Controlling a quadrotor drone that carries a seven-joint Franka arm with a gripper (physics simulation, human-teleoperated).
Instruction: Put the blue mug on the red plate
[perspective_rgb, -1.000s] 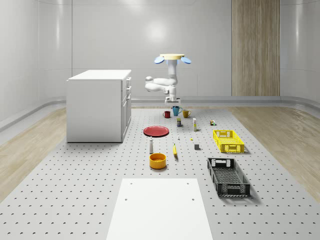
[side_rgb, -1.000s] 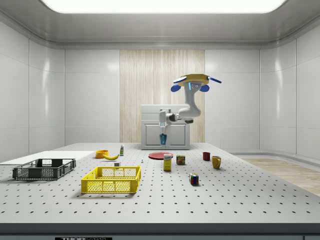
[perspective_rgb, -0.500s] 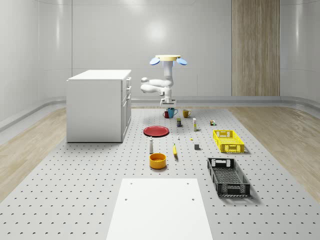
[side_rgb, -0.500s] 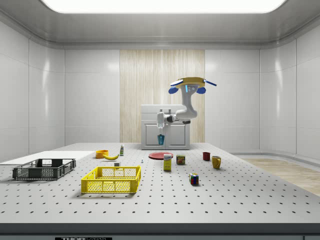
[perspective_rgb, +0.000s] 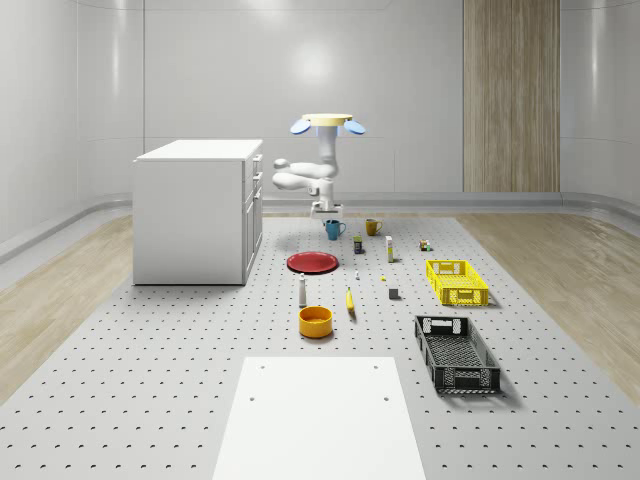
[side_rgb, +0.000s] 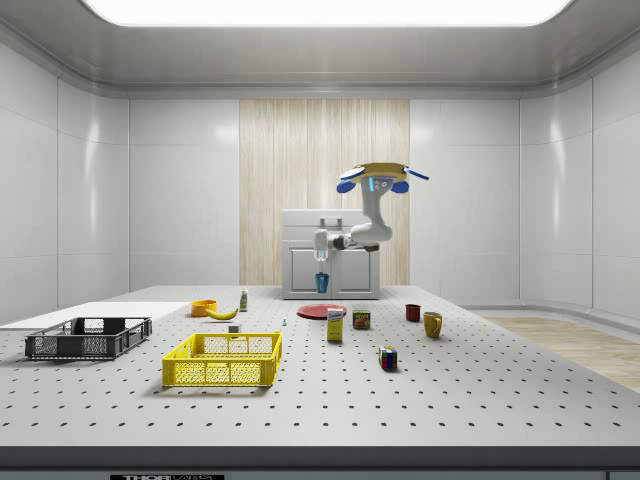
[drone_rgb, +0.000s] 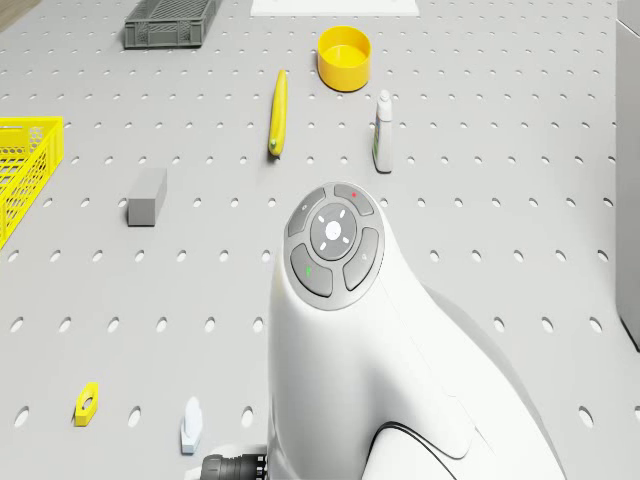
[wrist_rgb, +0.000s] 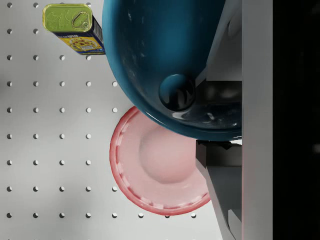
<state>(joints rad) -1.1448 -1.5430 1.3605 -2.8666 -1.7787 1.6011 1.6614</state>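
Blue mug (side_rgb: 321, 282) is hanging in our gripper (side_rgb: 321, 270), the fingers clamped on it, and we are holding it in the air. In the side view, left to right, the mug sits just above the red plate (side_rgb: 321, 312), whose centre lies almost directly below; our arm (side_rgb: 380, 178) is rising up right of both. Around the plate the perforated table (side_rgb: 480, 400) is offering room, the yellow can (wrist_rgb: 75, 27) lying near.

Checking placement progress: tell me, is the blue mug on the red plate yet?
Not yet. The blue mug hangs in the gripper, above the red plate.
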